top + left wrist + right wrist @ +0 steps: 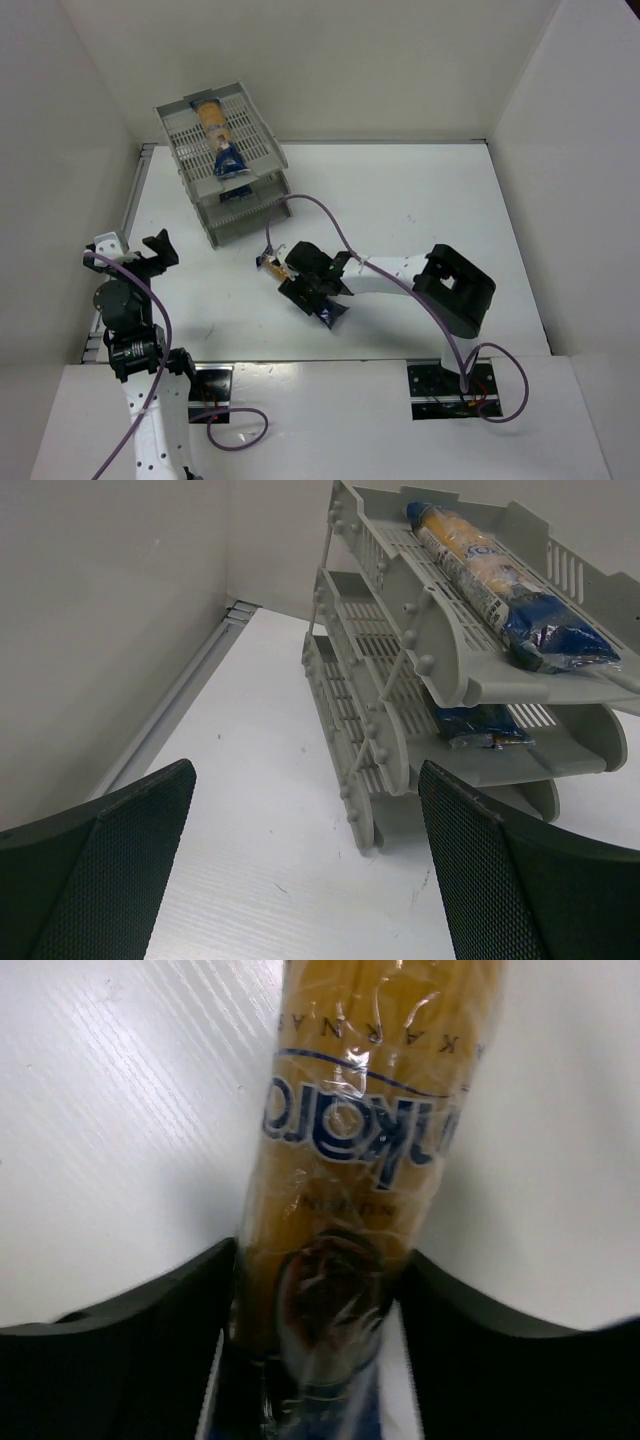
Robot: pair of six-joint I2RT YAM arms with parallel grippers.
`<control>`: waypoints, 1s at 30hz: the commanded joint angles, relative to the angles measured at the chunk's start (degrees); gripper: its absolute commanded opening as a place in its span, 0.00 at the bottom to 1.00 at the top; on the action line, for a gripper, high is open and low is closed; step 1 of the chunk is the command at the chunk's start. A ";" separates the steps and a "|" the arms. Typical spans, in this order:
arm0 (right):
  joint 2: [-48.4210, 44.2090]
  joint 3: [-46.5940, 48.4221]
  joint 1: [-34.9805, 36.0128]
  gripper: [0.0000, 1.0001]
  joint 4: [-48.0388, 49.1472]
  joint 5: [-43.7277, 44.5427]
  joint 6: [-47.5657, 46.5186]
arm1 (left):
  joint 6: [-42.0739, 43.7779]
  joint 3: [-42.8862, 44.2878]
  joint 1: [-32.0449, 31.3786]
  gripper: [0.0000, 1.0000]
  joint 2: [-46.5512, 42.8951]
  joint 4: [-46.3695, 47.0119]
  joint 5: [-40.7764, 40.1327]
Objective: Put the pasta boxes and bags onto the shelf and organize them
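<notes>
The light grey three-tier shelf [262, 150] stands at the back left, also in the left wrist view [400, 650]. One pasta bag [218, 135] lies on its top tray [490, 580]. A second bag [485, 728] lies on the middle tray. My right gripper [308, 283] is shut on the third pasta bag [365, 1120] at mid-table; the bag's ends stick out on both sides [272, 263]. My left gripper [152, 252] is open and empty, left of the shelf, its fingers [120, 860] wide apart.
White walls enclose the table on the left, back and right. A metal rail [190, 690] runs along the left wall's foot. A purple cable [325, 215] arches from the right arm toward the shelf front.
</notes>
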 commanded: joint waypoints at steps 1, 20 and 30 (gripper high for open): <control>3.27 2.46 0.10 0.64 0.84 -5.52 -2.80 | 0.55 0.03 0.36 0.99 -0.65 2.81 0.40; -7.35 10.29 -0.43 0.00 8.58 0.46 9.41 | 0.55 0.03 0.89 0.99 -0.65 2.19 -0.13; -11.21 9.76 -0.43 0.00 10.69 4.07 8.10 | 1.07 0.03 0.89 0.99 -0.65 1.67 -0.65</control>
